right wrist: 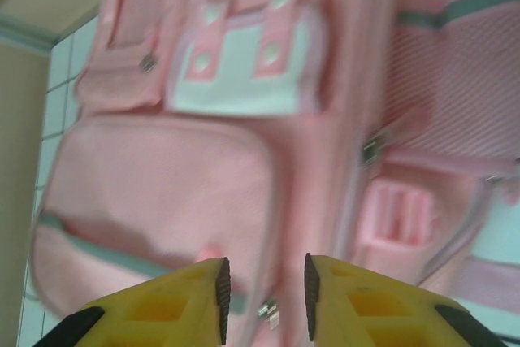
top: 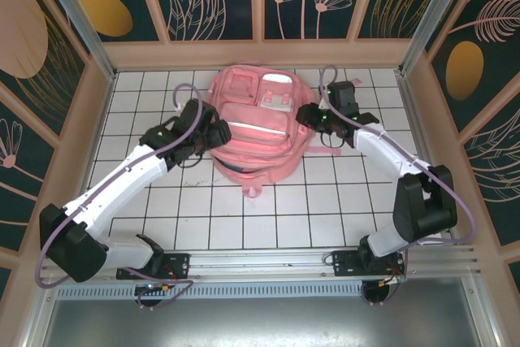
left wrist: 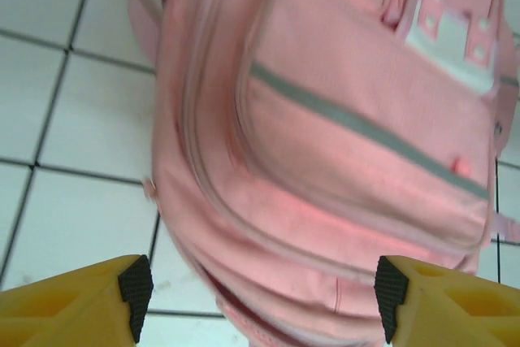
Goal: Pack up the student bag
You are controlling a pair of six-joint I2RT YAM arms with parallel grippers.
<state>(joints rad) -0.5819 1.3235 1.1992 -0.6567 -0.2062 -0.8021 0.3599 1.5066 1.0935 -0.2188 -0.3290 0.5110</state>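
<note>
The student bag (top: 252, 140), a large pink backpack with a pale reflective strip (top: 257, 127), lies flat on the white tiled table (top: 244, 209). My left gripper (top: 219, 132) sits at its left edge. In the left wrist view the left gripper (left wrist: 263, 298) is open wide, and the bag's side seams (left wrist: 268, 241) lie below the gap, untouched. My right gripper (top: 308, 115) is at the bag's right edge. In the blurred right wrist view the right gripper (right wrist: 264, 298) stands narrowly open over a zip seam (right wrist: 321, 201), holding nothing. A white patch pocket (right wrist: 244, 71) lies beyond.
Wooden walls (top: 260, 53) close in the table at the back and both sides, and one wall (right wrist: 20, 160) shows close to the bag's end. A metal rail (top: 268, 262) carries both arm bases along the near edge. Bare tiles (left wrist: 73, 119) lie left of the bag.
</note>
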